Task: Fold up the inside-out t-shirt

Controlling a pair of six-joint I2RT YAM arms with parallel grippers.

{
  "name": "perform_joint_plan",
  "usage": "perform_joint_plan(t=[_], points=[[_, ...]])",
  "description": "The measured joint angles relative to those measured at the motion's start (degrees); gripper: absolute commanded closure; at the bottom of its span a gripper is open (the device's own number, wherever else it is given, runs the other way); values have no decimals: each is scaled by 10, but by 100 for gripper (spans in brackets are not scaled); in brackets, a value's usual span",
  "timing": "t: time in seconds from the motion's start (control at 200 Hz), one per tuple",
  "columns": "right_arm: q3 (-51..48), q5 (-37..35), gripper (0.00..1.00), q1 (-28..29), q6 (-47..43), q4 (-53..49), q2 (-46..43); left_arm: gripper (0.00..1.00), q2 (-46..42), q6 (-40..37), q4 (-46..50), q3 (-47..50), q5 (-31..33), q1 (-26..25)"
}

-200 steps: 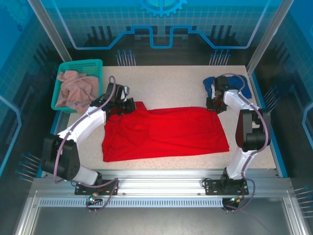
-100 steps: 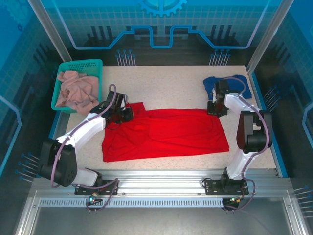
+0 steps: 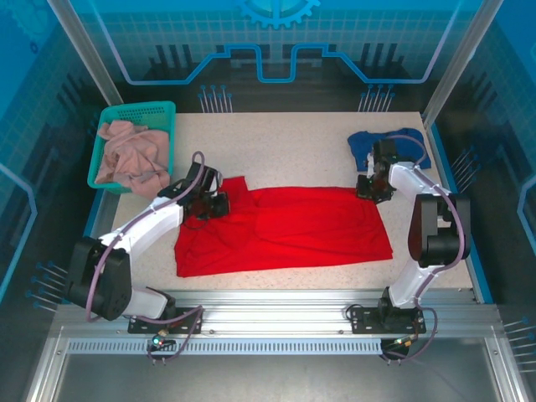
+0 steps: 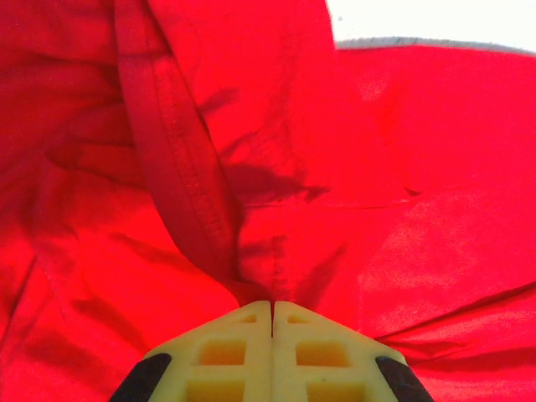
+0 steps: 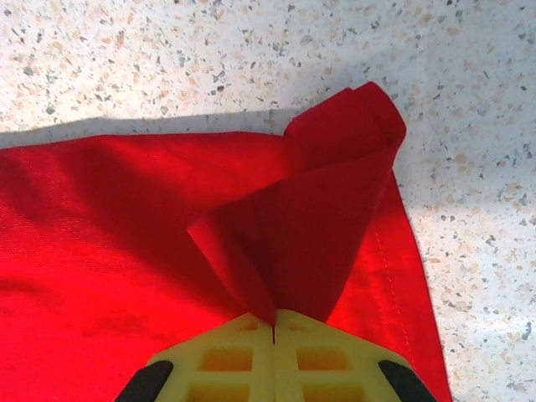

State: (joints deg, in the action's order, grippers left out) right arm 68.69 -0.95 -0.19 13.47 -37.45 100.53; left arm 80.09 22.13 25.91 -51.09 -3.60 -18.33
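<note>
- While the inside-out t-shirt (image 3: 285,228) lies spread across the middle of the desk (image 3: 285,142), the overhead view puts the left tool (image 3: 209,203) at its far left corner and the right tool (image 3: 371,188) at its far right corner. The first fold looks already under way.
- At the left wrist, the yellow fingers meet, pinching a seamed ridge of red cloth.
- At the right wrist, the fingers are closed on a raised, curled corner of the shirt above speckled desk. Next, I judge, both arms should finish lowering the held cloth together, keeping tension even, then lay it down and let go.
</note>
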Motion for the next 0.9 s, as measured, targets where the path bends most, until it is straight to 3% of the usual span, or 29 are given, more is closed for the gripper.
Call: perform_joint_plan(t=[0.9], points=[[31,-3,93,-16,-1,-22,23,100,-38,5,6,12,-5,-15]])
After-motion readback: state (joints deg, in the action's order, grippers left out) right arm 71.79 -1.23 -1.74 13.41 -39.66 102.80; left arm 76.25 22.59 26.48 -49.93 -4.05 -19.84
